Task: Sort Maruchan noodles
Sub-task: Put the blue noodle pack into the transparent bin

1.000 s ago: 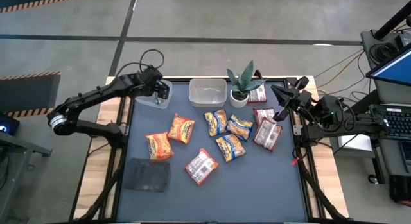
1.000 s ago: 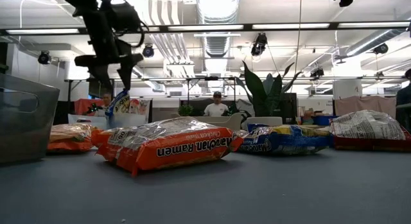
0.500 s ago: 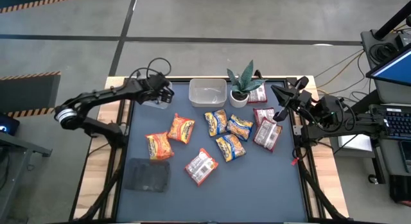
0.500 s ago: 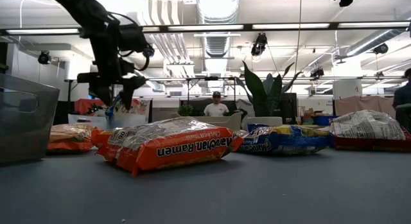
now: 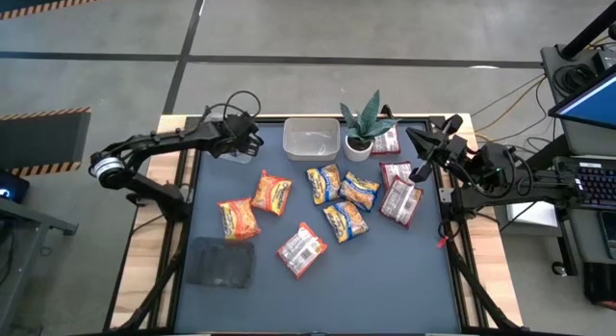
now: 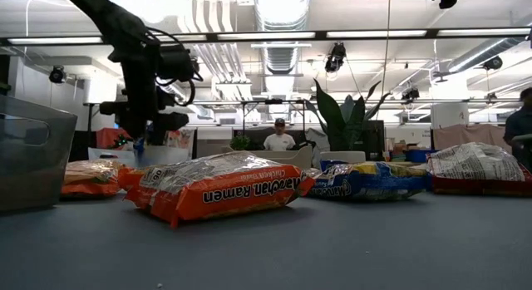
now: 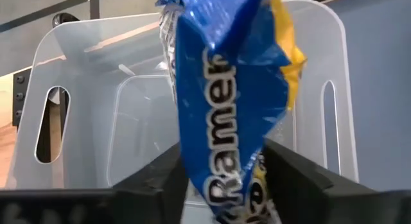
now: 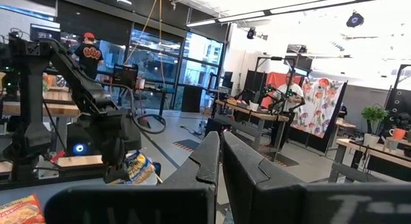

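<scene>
Left gripper, over the clear tub at the worktop's far-left corner, pinches a blue-yellow noodle packet hanging long-axis down above the tub's mouth; right gripper, far right, waits pressed together.

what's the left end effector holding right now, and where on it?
The left end effector holds a blue-yellow ramen packet by one end, pinched between its fingers, the rest of the packet in front of the clear tub.

Open-plan robotics lab: exposed ceiling ducts, strip lights, workbenches, seated person.
</scene>
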{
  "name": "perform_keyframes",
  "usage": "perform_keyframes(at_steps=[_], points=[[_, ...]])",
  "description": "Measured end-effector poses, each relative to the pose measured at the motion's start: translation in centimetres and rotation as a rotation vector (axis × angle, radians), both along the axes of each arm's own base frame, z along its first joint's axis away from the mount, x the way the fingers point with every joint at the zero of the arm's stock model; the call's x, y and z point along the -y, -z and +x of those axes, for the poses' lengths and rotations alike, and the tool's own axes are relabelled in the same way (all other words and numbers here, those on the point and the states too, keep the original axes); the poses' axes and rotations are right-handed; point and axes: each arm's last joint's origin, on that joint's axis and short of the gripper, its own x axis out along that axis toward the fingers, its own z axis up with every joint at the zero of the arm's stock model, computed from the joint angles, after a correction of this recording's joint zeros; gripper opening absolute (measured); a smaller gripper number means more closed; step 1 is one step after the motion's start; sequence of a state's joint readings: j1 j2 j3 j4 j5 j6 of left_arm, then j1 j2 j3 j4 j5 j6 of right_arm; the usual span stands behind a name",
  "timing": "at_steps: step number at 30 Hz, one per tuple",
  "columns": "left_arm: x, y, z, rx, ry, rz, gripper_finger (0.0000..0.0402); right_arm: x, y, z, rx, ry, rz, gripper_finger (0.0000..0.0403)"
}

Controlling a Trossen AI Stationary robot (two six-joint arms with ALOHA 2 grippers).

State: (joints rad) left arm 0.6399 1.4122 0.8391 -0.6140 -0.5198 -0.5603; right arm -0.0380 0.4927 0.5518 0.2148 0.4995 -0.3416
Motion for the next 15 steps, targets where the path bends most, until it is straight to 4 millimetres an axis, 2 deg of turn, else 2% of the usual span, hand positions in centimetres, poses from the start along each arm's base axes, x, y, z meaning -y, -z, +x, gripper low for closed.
perform_keyframes(at_steps=[6, 10, 15], points=[[0.2, -0.9, -0.3, 0.032, -0.002, 0.021, 0.0069, 0.0, 0.0, 0.0, 0.000, 0.000, 0.000, 0.0009], [0.7, -2.3, -0.9, 0.062, 0.005, 0.032, 0.0062, 0.0, 0.0, 0.0, 0.000, 0.000, 0.000, 0.0009], [1.2, -5.5, -1.6, 0.055, 0.033, 0.018, 0.0063, 0.0, 0.0, 0.0, 0.000, 0.000, 0.000, 0.0009]])
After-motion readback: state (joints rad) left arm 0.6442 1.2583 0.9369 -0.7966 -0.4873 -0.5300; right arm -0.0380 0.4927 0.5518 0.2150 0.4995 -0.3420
